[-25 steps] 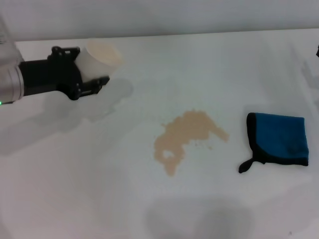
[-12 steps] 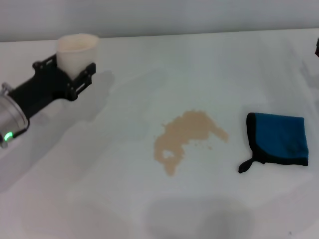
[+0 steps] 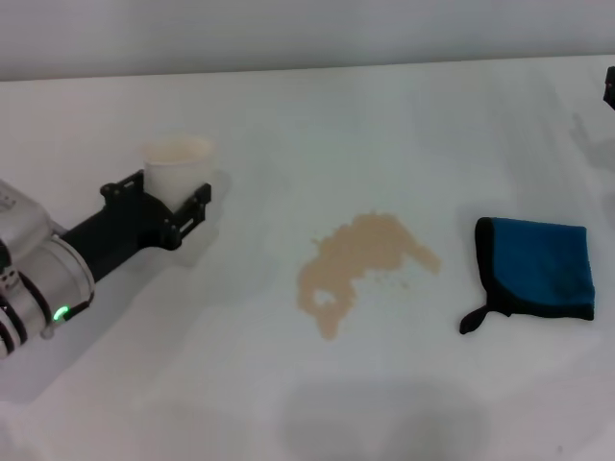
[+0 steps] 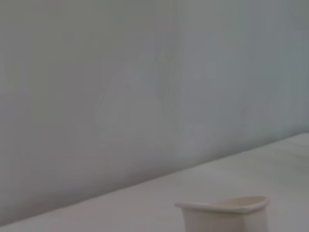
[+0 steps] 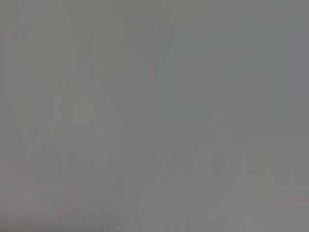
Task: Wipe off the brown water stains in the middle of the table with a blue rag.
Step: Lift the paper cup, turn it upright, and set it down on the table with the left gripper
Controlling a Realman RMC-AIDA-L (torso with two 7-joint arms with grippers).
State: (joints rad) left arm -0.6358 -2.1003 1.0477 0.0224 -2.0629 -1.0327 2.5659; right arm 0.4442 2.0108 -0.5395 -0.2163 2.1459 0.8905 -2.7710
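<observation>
Brown water stains lie mid-table; left pincer, arm stretched low, grips an upright paper cup.

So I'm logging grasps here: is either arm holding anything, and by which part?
The left gripper holds the white paper cup by its lower body, upright. The blue rag lies unheld.

The left arm is silver, green-lit, with a black gripper.

White table: brown stains, blue rag, cup.
</observation>
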